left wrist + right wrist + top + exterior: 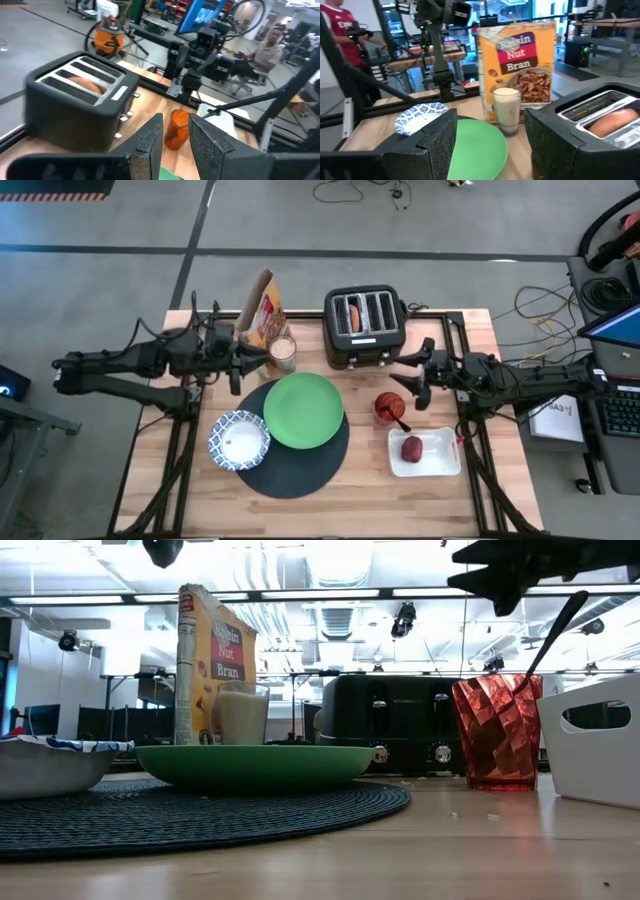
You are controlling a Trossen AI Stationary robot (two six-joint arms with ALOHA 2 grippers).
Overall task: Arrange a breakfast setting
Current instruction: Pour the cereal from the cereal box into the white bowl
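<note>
Breakfast setting on a wooden table [330,490], seen from overhead with both arms raised above it. The right gripper [409,383], fingers spread and holding nothing, hangs just above the small red cup [389,409], near the toaster's front corner. A black spoon [397,416] stands in that cup, its handle leaning out over the rim; from table height the handle [553,632] rises toward the gripper overhead. Just beside the cup sits a white tray [425,452] with a dark red fruit [412,448] in it.

The left gripper [237,370], fingers slightly parted and empty, hovers beside a glass of milk [283,354] and a cereal box [262,310] at the table's back edge. In front of it lies the round dark placemat [300,465], carrying the green plate [303,410] on its back half. The blue-and-white bowl [239,439] overlaps the mat's left edge, touching or nearly touching the plate.

The black toaster [365,328] stands at the back, between the two grippers, with a bagel [354,317] in one slot. The wrist views show people in the room beyond the table.
</note>
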